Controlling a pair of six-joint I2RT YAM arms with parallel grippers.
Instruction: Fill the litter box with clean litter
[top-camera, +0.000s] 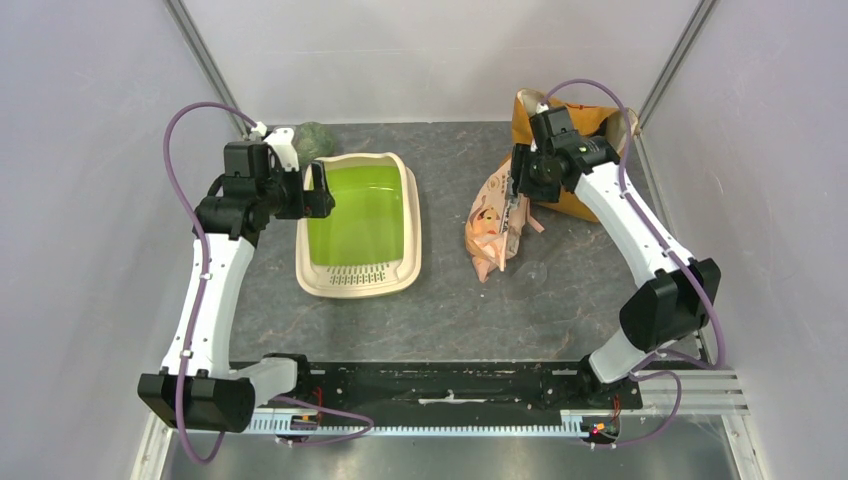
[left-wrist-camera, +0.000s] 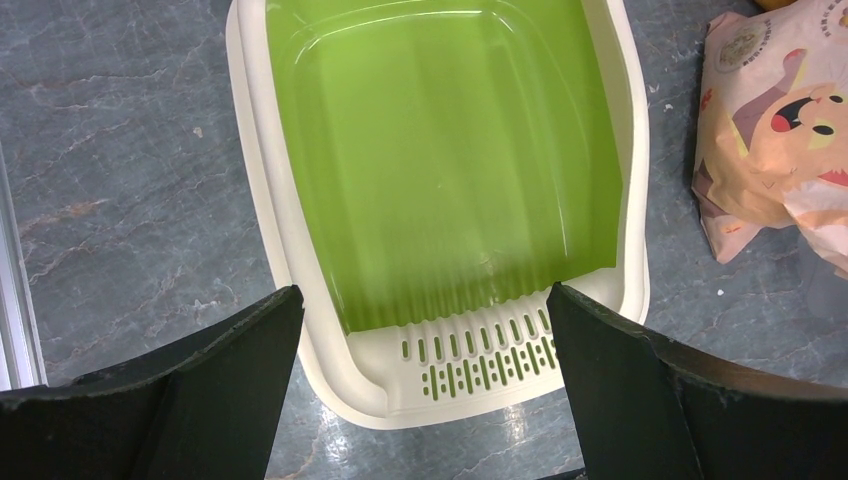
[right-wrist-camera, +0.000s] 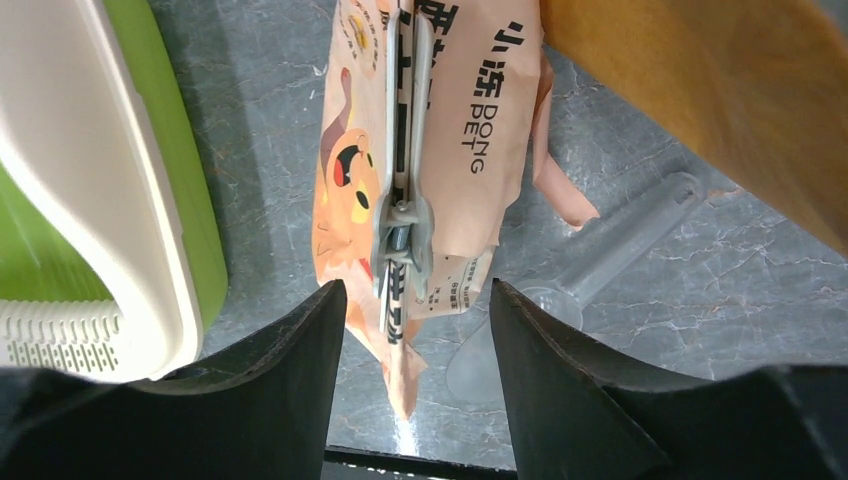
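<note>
**Box (top-camera: 352, 287) bare, bag (top-camera: 495, 225) clipped: get a square hold first**

Top view: the box sits left of centre on the surface (top-camera: 450, 320), with its slotted ledge at the near end and its green floor bare. No litter shows anywhere, so it is presumably inside the peach bag lying just right of the box. The left hand (top-camera: 322, 190) hangs at the box's left rim. The right hand (top-camera: 515, 190) is low over the far part of the bag, with a yellow bag (top-camera: 575, 205) beyond it.

Left wrist: the left hand (left-wrist-camera: 425, 290) has its fingers wide apart with nothing between them, above the ledge end of the box (left-wrist-camera: 632, 200). It looks well placed to steady the rim later.

Right wrist: the right hand (right-wrist-camera: 415, 290) has its fingers apart, straddling the edge of the bag (right-wrist-camera: 470, 120), where a grey clip (right-wrist-camera: 400, 150) runs along the fold. Neither pad is visibly pressing. A clear scoop (right-wrist-camera: 600, 260) lies beside the bag.

To do this step well, centre the fold and the clip's hinge end between the pads before closing, since thin plastic caught off-centre is likely to slip. Lift slowly, because loose contents will shift and swing the bag. Nothing can pour until the clip comes off, so keep the fold uppermost until then. The free left hand can either pull the clip or hold the box.
</note>
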